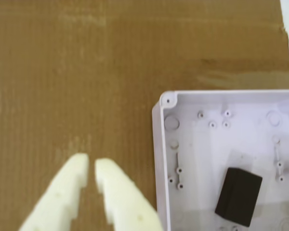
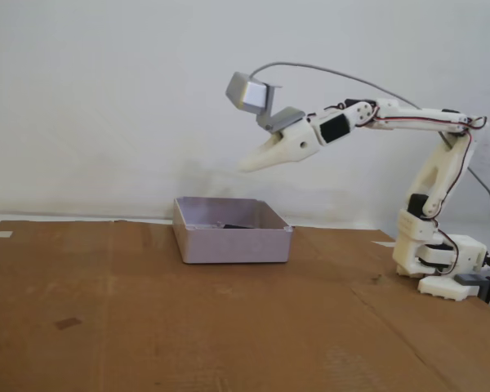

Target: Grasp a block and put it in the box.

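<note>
While the block (image 1: pixel 238 196) lies tilted on the floor of the box (image 1: pixel 202 103), near its right side in the wrist view, my hand (image 1: pixel 91 166) hangs empty above the cardboard-covered tabletop (image 2: pixel 229 327), fingers nearly together with a thin gap, raised over the box in the fixed view.

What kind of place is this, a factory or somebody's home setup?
Probably a hobbyist's home or small lab bench, not a factory: a small white 3D-printed-looking arm stands on a brown cardboard sheet against a bare white wall, with a plastic box holding a black block.
</note>
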`<state>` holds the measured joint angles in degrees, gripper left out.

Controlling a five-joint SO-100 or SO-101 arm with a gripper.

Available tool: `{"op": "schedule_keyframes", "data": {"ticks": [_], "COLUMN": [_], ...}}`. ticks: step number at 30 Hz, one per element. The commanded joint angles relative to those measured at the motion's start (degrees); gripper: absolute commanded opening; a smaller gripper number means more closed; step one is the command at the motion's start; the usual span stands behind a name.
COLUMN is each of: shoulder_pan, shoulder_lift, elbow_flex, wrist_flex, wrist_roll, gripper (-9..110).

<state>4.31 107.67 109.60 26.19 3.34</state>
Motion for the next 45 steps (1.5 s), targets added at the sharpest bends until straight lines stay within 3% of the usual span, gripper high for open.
{"op": "schedule_keyframes", "data": {"ticks": [1,45], "shoulder_pan": [0.1,-6.9], "shoulder_lift": [9.3,18.3], "elbow_flex": [-0.1,8.3], "wrist_flex": [-1.9,-2.3], "wrist_roll": [-0.4,-0.3], "gripper": [0,0]}}
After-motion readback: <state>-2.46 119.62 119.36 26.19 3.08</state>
